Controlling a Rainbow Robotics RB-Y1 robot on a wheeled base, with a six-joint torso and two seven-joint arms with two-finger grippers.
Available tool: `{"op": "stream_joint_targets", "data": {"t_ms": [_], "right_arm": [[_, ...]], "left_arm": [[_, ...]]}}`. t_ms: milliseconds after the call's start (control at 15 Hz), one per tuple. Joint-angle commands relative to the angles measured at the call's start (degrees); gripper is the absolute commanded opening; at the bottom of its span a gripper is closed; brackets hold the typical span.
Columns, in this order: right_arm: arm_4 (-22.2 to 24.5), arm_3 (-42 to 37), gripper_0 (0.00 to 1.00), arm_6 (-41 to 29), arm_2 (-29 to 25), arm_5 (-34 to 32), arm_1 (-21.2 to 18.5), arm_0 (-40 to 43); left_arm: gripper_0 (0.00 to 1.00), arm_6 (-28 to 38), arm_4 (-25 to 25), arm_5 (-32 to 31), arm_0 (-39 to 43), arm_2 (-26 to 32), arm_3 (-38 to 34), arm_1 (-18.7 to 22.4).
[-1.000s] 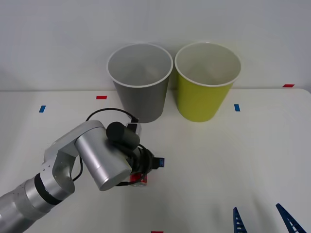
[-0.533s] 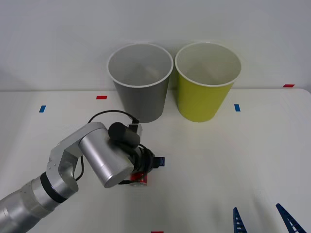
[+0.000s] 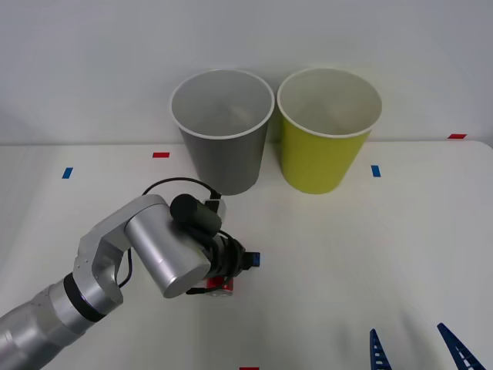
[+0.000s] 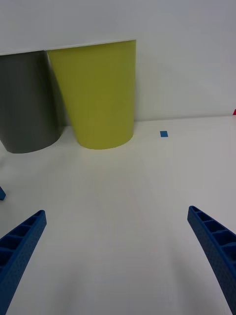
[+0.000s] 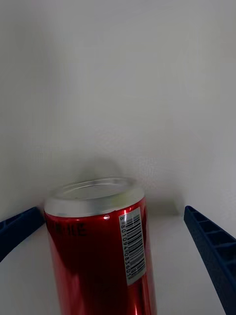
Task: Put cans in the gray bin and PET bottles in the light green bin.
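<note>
Front view: left pincer [image 3: 235,270] low over bench [image 3: 400,247], red can [image 3: 222,284] beneath it; gray bin [image 3: 223,135] and light green bin [image 3: 327,135] behind.
Right wrist view: right pincer [image 4: 118,256] spread wide, holding nothing.
Left wrist view: left fingers [image 5: 211,246] apart, flanking the can lying on its side without gripping it.

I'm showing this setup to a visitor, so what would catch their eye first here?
Probably the two tall bins at the table's far edge, the gray bin beside the light green bin. Then the left gripper, near the front, fingers open around a red can lying on its side.
</note>
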Motion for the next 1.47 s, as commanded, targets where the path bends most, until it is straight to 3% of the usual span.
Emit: {"op": "stream_joint_targets", "data": {"t_ms": [67,867,1333,1467], "right_arm": [[0.0,0.0,1.00,0.0,0.0,0.0,0.0,0.0],[0.0,0.0,1.00,0.0,0.0,0.0,0.0,0.0],[0.0,0.0,1.00,0.0,0.0,0.0,0.0,0.0],[0.0,0.0,1.00,0.0,0.0,0.0,0.0,0.0]], "left_arm": [[0.00,-0.3,0.0,-0.4,0.0,0.0,0.0,0.2],[0.00,-0.3,0.1,-0.1,0.0,0.0,-1.5,1.3],[0.00,0.5,-4.6,9.7,1.0,0.5,-14.9,5.4],[0.00,-2.9,-5.1,9.7,7.1,7.1,-21.2,5.1]]}}
